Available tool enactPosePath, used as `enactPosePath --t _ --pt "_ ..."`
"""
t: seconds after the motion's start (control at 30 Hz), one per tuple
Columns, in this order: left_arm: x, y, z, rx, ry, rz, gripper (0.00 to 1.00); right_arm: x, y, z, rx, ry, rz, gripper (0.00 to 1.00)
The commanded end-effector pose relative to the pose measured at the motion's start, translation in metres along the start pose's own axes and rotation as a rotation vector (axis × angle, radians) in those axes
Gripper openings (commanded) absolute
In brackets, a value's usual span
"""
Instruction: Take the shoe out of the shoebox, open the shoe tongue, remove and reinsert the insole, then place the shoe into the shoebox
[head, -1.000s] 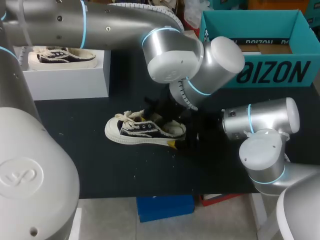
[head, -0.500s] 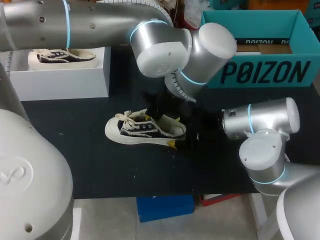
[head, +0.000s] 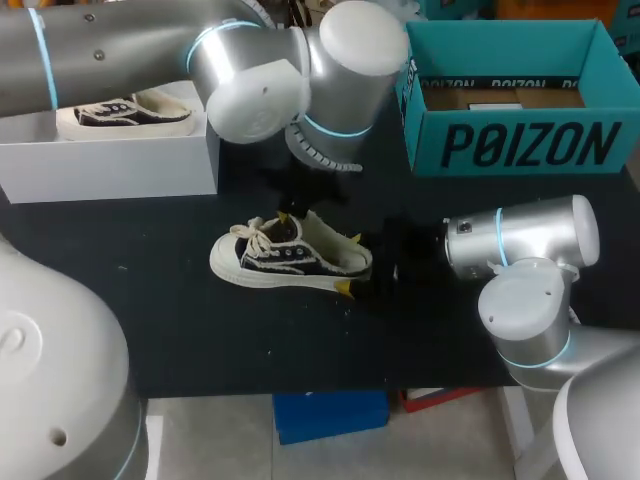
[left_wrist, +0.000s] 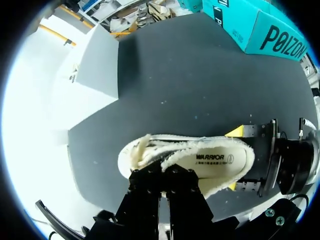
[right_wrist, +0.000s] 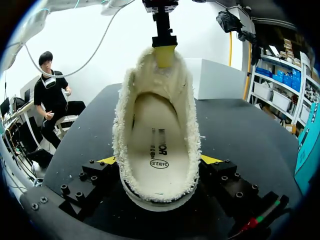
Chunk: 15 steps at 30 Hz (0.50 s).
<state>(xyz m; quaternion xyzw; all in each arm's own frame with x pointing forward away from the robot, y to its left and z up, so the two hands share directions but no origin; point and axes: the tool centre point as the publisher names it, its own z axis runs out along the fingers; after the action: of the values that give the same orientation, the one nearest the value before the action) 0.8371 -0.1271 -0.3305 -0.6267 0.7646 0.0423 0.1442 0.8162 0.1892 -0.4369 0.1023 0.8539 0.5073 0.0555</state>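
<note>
Shoe (head: 290, 260), heel (right_wrist: 157, 194) in grip of right end effector (right_wrist: 160, 161); insole (right_wrist: 157, 142) plain in wrist views only.

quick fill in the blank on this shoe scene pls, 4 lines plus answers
1. The shoe lies on the table, not in the ___ shoebox.
2. The right hand is shut on the shoe's ___.
3. The insole is ___ the shoe.
4. A second shoe sits on a ___ box.

Answers: teal; heel; inside; white
</note>
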Motion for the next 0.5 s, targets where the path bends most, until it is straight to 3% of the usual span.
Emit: enactPosePath --t 0.03,0.5 --pt "-0.014 0.007 -0.002 0.031 0.163 -0.008 0.0 0.0 -0.001 0.004 0.003 -0.001 0.002 0.0" --pt "-0.037 0.012 0.007 0.071 0.278 -0.04 0.0 0.0 -0.001 0.004 0.003 -0.001 0.002 0.0"
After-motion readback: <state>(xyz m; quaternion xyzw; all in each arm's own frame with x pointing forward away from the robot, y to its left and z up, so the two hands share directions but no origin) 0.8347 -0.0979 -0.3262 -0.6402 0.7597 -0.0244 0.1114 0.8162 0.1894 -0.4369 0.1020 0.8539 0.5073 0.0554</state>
